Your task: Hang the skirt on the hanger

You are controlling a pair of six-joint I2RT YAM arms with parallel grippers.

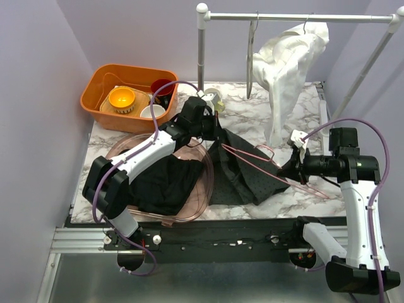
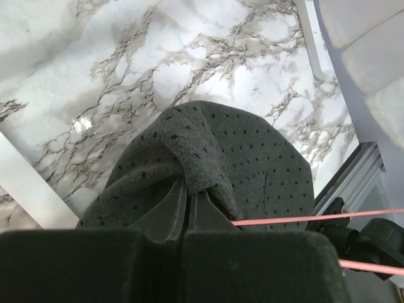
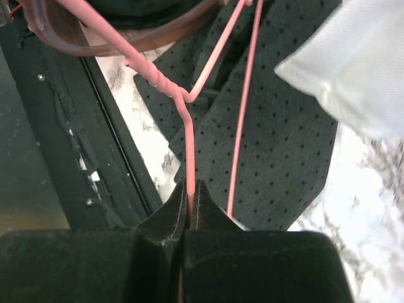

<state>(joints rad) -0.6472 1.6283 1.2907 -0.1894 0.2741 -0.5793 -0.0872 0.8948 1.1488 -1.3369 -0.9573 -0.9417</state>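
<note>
Two containers sit on the left of the marble table (image 1: pixel 252 110). At ten o'clock in the top view, an orange basin (image 1: pixel 95 82) holds a yellow bowl (image 1: pixel 122 98), a white bowl (image 1: pixel 152 112) and a dark red cup (image 1: pixel 162 86). At seven o'clock, a clear plastic tub (image 1: pixel 205 189) holds a crumpled black garment (image 1: pixel 164 183), and the left arm reaches across above it.

The skirt (image 1: pixel 243 177), dark grey with small dots, lies partly bunched at the table's centre, just beside the tub at its three o'clock side. The left gripper (image 1: pixel 213 129) is clenched on a raised fold at the skirt's eleven o'clock corner, the cloth humped over its tips. The pink wire hanger (image 1: pixel 264 150) lies slanted across the skirt. The right gripper (image 1: pixel 284 167), at the skirt's three o'clock edge, is pinched tight on the wire just below the twisted neck.

Along the far edge, from twelve to two o'clock, stands a clothes rack (image 1: pixel 297 17). A bare grey hanger (image 1: pixel 251 57) and a white garment (image 1: pixel 290 63) hang from it. The garment's hem hangs down close to the right gripper, at its twelve o'clock.
</note>
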